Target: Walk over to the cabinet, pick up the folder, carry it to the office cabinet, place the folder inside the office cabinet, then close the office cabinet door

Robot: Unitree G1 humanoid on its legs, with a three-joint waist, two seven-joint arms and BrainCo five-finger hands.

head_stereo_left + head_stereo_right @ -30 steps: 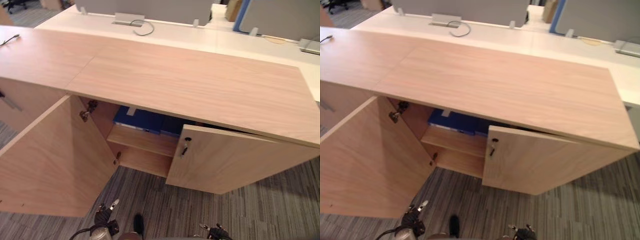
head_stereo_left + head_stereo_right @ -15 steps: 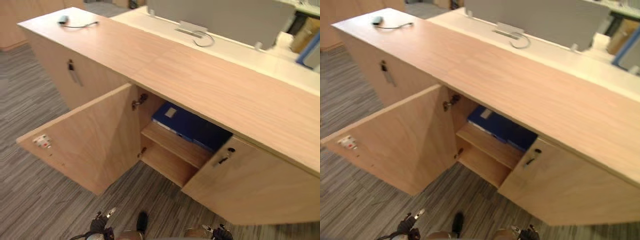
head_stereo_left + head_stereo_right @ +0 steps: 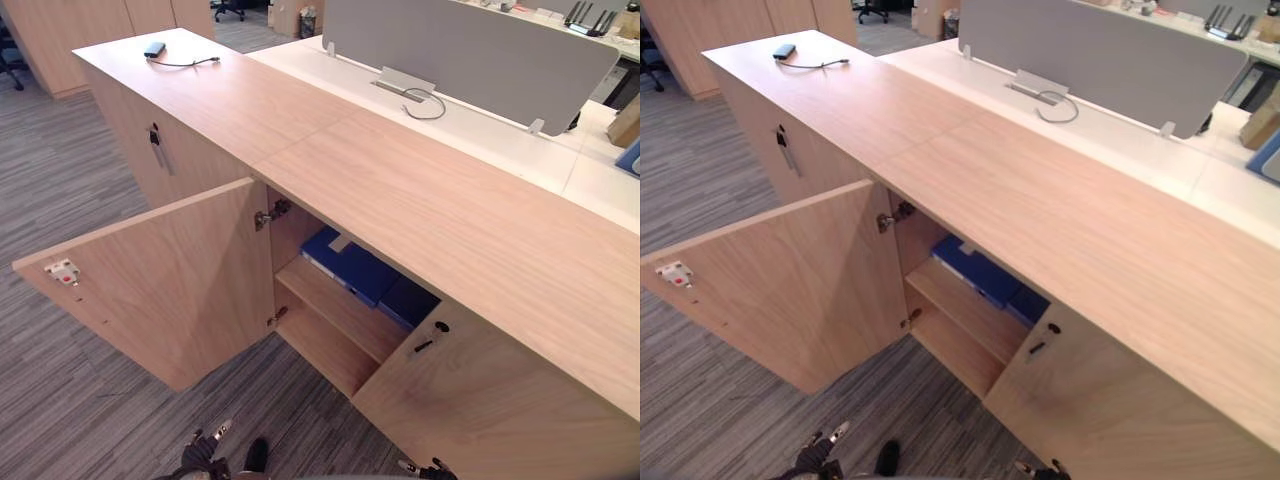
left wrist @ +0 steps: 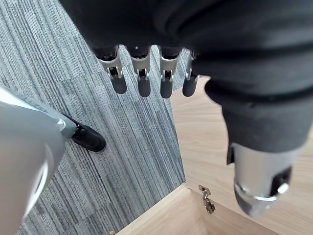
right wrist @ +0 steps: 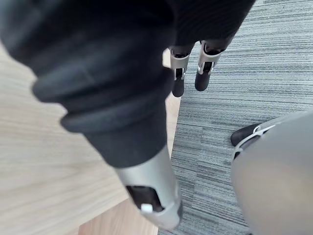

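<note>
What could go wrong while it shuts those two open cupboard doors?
The left door stands wide out over the carpet, so the robot could bump it while stepping. The right door is ajar too; shutting only one would leave the blue folder exposed.

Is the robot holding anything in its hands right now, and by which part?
Nothing. The left hand and the right hand both hang open over the carpet; the blue folder lies inside the cabinet.
</note>
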